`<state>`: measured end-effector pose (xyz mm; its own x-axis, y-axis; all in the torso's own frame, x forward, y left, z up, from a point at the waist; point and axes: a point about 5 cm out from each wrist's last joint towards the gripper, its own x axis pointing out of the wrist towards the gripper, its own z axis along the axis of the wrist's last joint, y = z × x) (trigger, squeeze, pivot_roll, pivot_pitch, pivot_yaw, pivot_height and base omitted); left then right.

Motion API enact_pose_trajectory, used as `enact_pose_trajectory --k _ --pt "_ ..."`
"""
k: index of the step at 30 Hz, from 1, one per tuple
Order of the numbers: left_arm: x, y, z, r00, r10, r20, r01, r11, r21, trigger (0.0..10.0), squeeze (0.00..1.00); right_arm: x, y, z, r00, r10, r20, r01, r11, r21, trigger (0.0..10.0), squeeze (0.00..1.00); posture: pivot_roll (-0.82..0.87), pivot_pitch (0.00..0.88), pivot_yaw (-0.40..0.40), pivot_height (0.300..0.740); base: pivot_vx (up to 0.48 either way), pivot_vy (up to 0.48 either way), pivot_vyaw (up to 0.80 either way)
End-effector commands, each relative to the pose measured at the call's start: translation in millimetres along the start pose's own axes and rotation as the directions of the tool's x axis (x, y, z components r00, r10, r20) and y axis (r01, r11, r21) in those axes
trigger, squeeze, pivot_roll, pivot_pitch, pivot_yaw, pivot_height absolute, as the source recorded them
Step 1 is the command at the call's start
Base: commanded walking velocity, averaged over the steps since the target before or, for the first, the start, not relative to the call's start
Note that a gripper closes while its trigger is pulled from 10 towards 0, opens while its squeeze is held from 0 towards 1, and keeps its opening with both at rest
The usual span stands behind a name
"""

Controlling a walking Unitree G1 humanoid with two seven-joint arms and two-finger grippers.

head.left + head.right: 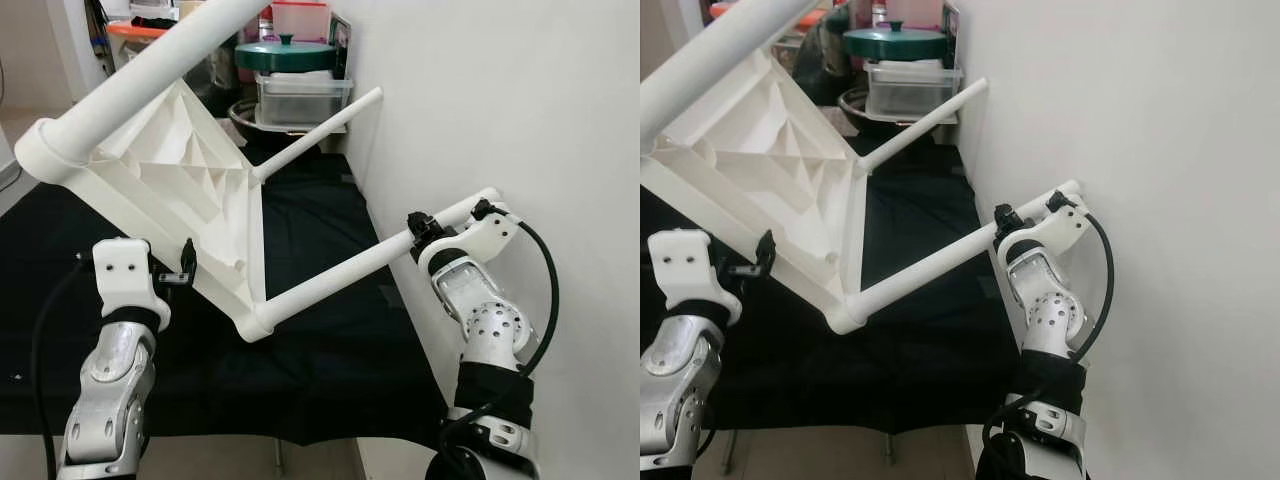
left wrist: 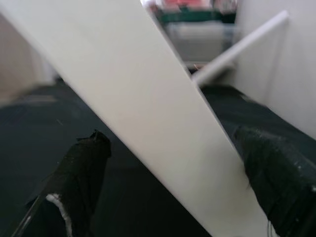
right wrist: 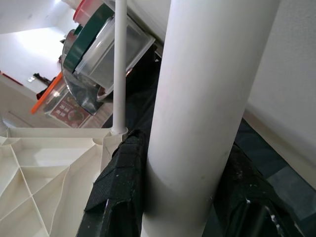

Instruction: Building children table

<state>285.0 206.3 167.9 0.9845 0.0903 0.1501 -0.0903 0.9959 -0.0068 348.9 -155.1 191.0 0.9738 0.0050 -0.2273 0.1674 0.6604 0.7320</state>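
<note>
Right claw (image 1: 420,228) clamps table leg (image 1: 340,275) against wall (image 1: 500,100); left claw (image 1: 185,262) is open at tabletop (image 1: 170,190) edge.

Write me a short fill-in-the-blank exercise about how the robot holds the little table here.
1. The right gripper is shut around a white table ____.
2. The left gripper is open at the tabletop's ____.
3. The mat under the table is ____ in colour.
4. The lid on the pot behind the table is ____.

Missing words: leg; edge; black; green
</note>
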Motion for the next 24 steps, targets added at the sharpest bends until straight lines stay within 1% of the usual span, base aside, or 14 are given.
enact_pose_trajectory --k 1,5,8,11,16,17,20,21,23,24 --pt "4.3 3.9 -5 1.000 0.004 -0.025 -0.004 1.000 -0.001 10.0 0.00 -9.1 -40.2 -107 0.846 -0.235 -0.478 0.189 0.971 -0.144 0.0 0.00 0.07 0.000 -0.111 0.740 0.000 0.000 0.00" --pt "7.2 5.5 -7 0.999 0.009 -0.036 -0.009 1.000 0.000 10.0 0.00 -8.8 -39.4 -106 0.846 -0.229 -0.482 0.187 0.973 -0.134 0.0 0.00 0.07 0.000 -0.111 0.740 0.000 0.000 0.00" --pt "26.7 11.1 -16 0.997 0.021 -0.069 -0.020 1.000 0.021 10.0 0.00 -8.8 -42.7 -104 0.840 -0.242 -0.486 0.225 0.970 -0.093 0.0 0.00 0.05 0.000 -0.099 0.740 0.000 0.000 0.00" --pt "36.4 10.2 -29 0.994 0.018 -0.108 -0.013 0.999 0.044 10.0 0.00 -9.8 -41.9 -105 0.837 -0.239 -0.493 0.230 0.970 -0.080 0.0 0.00 0.04 0.000 -0.094 0.740 0.000 0.000 0.00" --pt "42.1 6.0 -34 0.991 0.004 -0.133 0.006 0.997 0.075 10.0 0.00 -11.1 -44.9 -106 0.831 -0.254 -0.494 0.247 0.966 -0.082 0.0 0.00 0.04 0.000 -0.091 0.740 0.000 0.000 0.00" --pt "42.9 5.2 -35 0.991 -0.001 -0.137 0.013 0.996 0.094 10.0 0.00 -11.2 -46.2 -106 0.830 -0.259 -0.494 0.252 0.964 -0.082 0.0 0.00 0.04 0.000 -0.091 0.740 0.000 0.000 0.00" --pt "43.4 4.7 -36 0.990 -0.003 -0.140 0.018 0.994 0.107 10.0 0.00 -11.3 -47.0 -106 0.829 -0.262 -0.494 0.256 0.963 -0.082 0.0 0.00 0.04 0.000 -0.091 0.740 0.000 0.000 0.00" --pt "45.0 4.3 -37 0.991 -0.011 -0.134 0.027 0.992 0.123 7.7 0.00 -11.6 -47.1 -105 0.829 -0.262 -0.495 0.255 0.963 -0.083 0.0 0.00 0.03 0.000 -0.090 0.740 0.000 0.000 0.00" --pt "45.0 4.3 -37 0.991 -0.011 -0.134 0.027 0.992 0.123 7.7 0.00 -11.6 -47.1 -105 0.829 -0.262 -0.495 0.255 0.963 -0.083 0.0 0.00 0.03 0.000 -0.090 0.740 0.000 0.000 0.00" --pt "45.3 4.4 -34 0.993 -0.017 -0.114 0.032 0.991 0.133 0.0 0.00 -11.5 -46.5 -105 0.829 -0.261 -0.494 0.253 0.964 -0.085 0.0 0.00 0.03 0.000 -0.092 0.740 0.000 0.000 0.00"
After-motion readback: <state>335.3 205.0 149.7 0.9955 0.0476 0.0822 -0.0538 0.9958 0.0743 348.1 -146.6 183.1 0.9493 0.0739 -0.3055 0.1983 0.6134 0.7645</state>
